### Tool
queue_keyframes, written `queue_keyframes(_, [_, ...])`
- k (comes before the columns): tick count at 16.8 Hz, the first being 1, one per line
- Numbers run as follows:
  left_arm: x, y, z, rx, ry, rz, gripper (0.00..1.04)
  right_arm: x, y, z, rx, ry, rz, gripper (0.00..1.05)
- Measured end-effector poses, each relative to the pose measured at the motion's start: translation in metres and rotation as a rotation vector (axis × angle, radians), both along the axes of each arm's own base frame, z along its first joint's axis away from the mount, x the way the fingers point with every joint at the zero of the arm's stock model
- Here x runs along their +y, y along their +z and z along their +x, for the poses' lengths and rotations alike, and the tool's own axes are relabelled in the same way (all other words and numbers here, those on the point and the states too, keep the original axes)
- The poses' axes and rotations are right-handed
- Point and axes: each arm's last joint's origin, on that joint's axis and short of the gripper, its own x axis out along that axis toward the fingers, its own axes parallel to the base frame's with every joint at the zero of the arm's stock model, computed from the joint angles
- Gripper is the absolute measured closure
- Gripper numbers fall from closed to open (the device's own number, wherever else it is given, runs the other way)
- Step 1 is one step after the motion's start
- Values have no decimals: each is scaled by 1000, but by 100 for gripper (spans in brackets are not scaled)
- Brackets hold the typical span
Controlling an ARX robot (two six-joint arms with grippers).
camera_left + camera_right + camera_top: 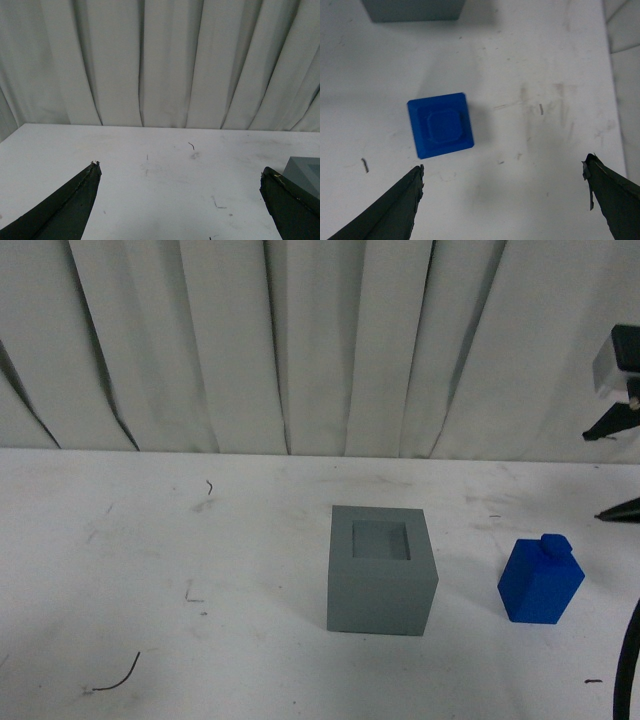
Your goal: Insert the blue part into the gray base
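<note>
The gray base (381,570) stands on the white table near the middle, its square recess facing up. The blue part (540,580) stands upright to its right, knob on top, apart from the base. In the right wrist view the blue part (441,125) lies below the camera, just ahead of the open right gripper (502,172), nearer one finger; the base's edge (412,10) shows beyond it. The left gripper (179,170) is open and empty over bare table, with a corner of the base (305,170) beside one finger. Part of the right arm (620,390) shows at the far right.
A white pleated curtain (300,340) closes off the back of the table. The white tabletop (200,570) carries small dark scuffs and a thin wire scrap (118,677) at the front left. A dark cable (628,660) hangs at the right edge.
</note>
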Motion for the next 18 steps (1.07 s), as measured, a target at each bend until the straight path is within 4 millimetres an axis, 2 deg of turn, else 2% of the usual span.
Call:
queue_keyframes(1, [0, 0, 0, 0, 0, 0, 7, 0, -9, 6, 96, 98, -61, 6])
queue_keyframes(4, [0, 0, 0, 0, 0, 0, 7, 8, -9, 15, 165, 153, -119, 6])
queue_keyframes(7, [0, 0, 0, 0, 0, 0, 7, 29, -19, 19, 216, 216, -153, 6])
queue_keyframes(18, [0, 0, 0, 0, 0, 0, 7, 51, -60, 33, 286, 237, -232, 6])
